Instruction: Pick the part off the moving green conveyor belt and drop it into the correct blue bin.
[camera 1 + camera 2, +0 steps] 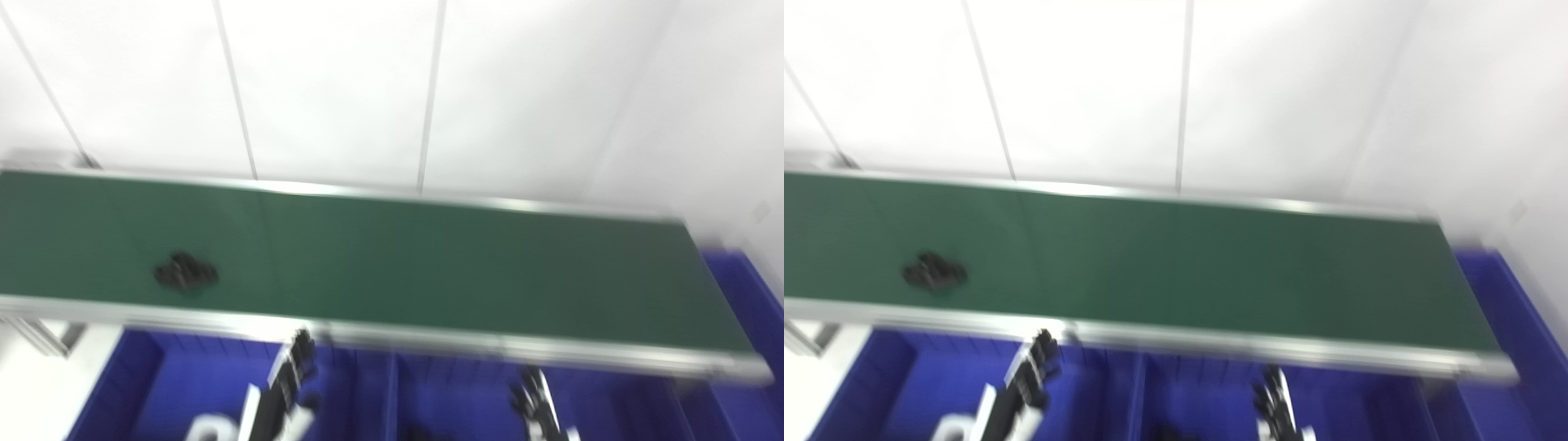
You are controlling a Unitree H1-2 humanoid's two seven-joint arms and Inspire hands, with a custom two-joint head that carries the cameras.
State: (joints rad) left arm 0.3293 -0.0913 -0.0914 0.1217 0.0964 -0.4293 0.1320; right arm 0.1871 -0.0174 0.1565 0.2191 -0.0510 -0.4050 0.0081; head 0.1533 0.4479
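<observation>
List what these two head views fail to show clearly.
- Black part on the green belt: motion blur hides its shape in both views.
- Left hand and right hand: blurred, cut by the bottom edge; open or shut cannot be told.
- Blue bins: the belt frame hides their far sides and the bottom edge crops the rest; contents unclear.
- Far-right bin: cut by the right edge.

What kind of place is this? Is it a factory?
Probably a small sorting station, like in a factory or a robot lab. A long green conveyor belt carries a small black part, blue bins sit below its near edge, and plain white wall panels stand behind.
</observation>
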